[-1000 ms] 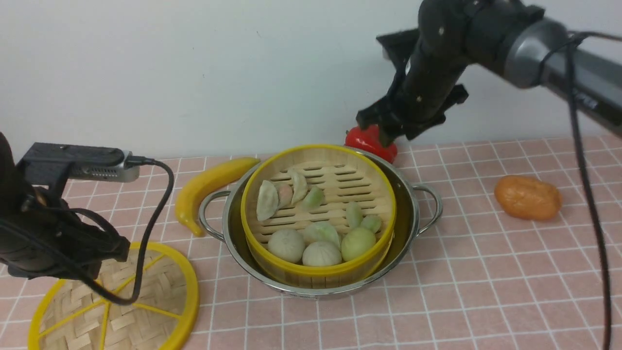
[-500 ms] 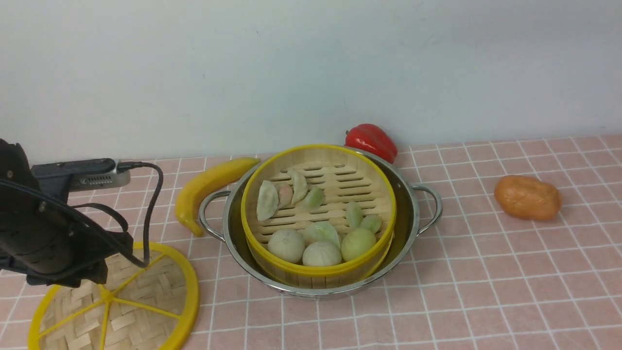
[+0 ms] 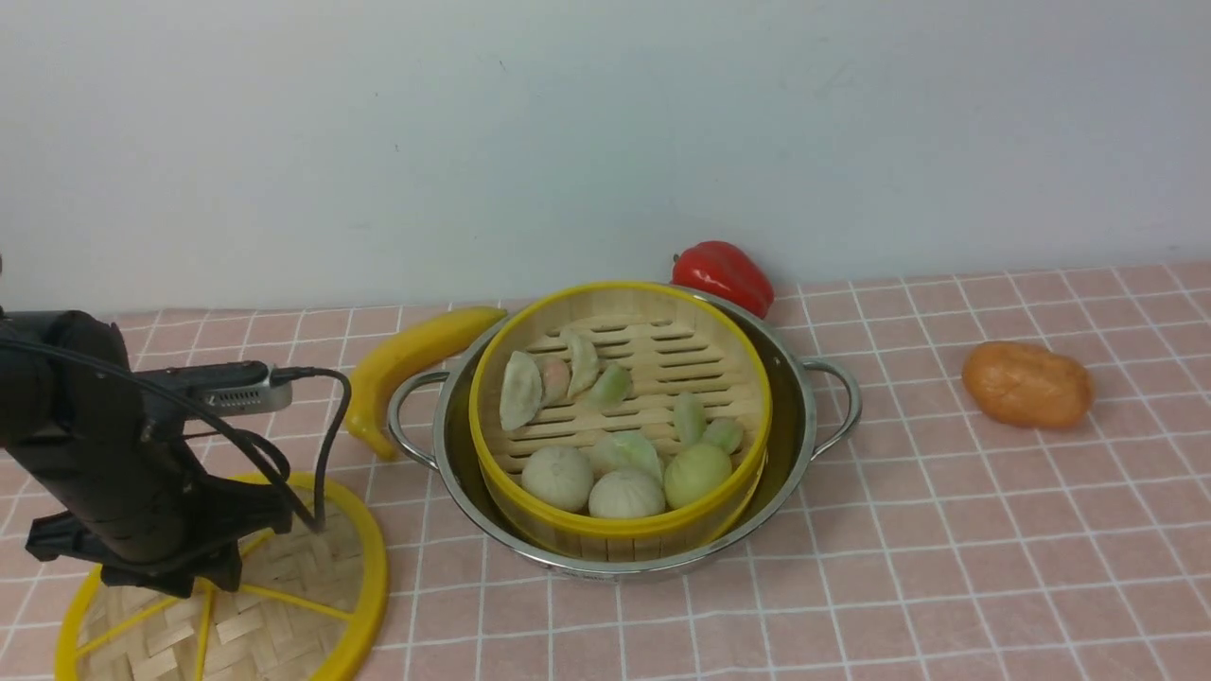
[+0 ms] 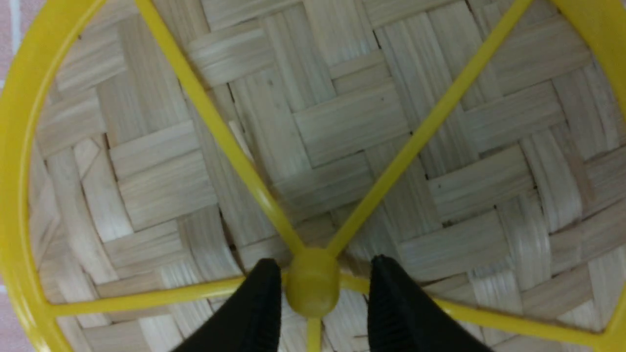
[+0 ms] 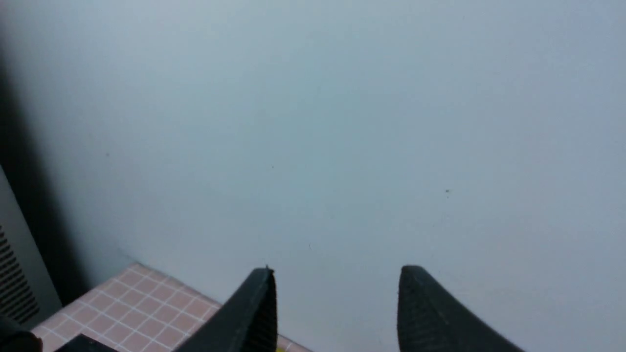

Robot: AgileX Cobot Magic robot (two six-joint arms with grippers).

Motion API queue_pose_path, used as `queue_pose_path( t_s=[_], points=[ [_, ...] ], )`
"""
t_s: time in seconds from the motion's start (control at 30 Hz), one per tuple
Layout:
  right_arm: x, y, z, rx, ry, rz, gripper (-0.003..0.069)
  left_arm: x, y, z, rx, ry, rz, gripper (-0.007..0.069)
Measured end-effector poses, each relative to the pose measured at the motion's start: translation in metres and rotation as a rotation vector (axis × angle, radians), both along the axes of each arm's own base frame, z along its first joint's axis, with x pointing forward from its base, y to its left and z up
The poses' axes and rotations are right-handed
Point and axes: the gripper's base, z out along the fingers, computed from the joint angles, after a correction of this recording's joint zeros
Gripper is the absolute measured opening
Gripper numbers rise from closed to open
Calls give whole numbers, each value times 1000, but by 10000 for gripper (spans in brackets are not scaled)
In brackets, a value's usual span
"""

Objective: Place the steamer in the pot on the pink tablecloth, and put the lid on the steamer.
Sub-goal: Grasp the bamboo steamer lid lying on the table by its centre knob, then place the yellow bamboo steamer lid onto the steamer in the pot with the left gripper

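Only L wrist view shows L gripper straddling lid hub.

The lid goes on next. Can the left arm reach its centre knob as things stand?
Probably yes: the left gripper already straddles the knob of the lid, open, with nothing in between.

3 food items lie before a plain pale wall. A yellow banana lies on the left, slanting from its far end down to a near tip further left. A red pepper sits farthest back, near the wall. A rough-skinned orange lump lies well apart on the right. The right wrist view shows a grey vented panel at the wall's edge.
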Motion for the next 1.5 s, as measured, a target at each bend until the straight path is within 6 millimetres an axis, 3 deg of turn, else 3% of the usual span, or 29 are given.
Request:
queue_pose_path(
  t_s=[0.2, 0.3, 0.43, 0.57, 0.73, 0.8, 0.87, 1.0, 1.03, 1.07, 1.13, 1.17, 1.2, 1.3, 1.4, 1.5],
  points=[
    [-39, -18, 10, 36, -79, 0, 351, 3, 0, -3, 0, 9, -1, 193],
    [-52, -25, 13, 46, -105, -4, 351, 3, 1, -1, 4, 16, -2, 117],
    [-62, -31, 10, 40, -119, -27, 351, 5, 2, 5, 18, 41, -9, 116],
    [-64, -39, -9, -15, -79, -84, 351, 5, 7, 36, 80, 51, -32, 116],
    [-64, -46, -49, -86, 26, -154, 351, 8, 7, 107, 152, -63, -71, 116],
    [-65, -49, -66, -88, 77, -179, 351, 13, -16, 135, 157, -143, -165, 116],
    [-65, -49, -72, -83, 97, -186, 351, 17, -27, 144, 153, -179, -202, 116],
    [-63, -49, -88, -62, 159, -202, 351, 30, -111, 167, 125, -328, -446, 116],
    [-63, -48, -89, -63, 162, -201, 351, 31, -111, 167, 124, -331, -445, 116],
    [-62, -47, -90, -54, 173, -194, 351, 37, -148, 168, 117, -360, -529, 116],
    [-62, -47, -91, -50, 179, -189, 351, 40, -165, 166, 118, -367, -565, 116],
    [-62, -46, -91, -41, 183, -180, 351, 45, -195, 160, 119, -372, -624, 116],
    [-62, -46, -91, -41, 183, -179, 351, 47, -196, 159, 119, -372, -623, 116],
    [-63, -44, -91, -25, 193, -159, 351, 57, -232, 141, 123, -338, -685, 116],
    [-64, -42, -91, -15, 199, -144, 351, 67, -253, 126, 133, -291, -709, 116],
    [-64, -42, -91, -11, 201, -140, 351, 72, -259, 115, 143, -258, -713, 116]
  ],
)
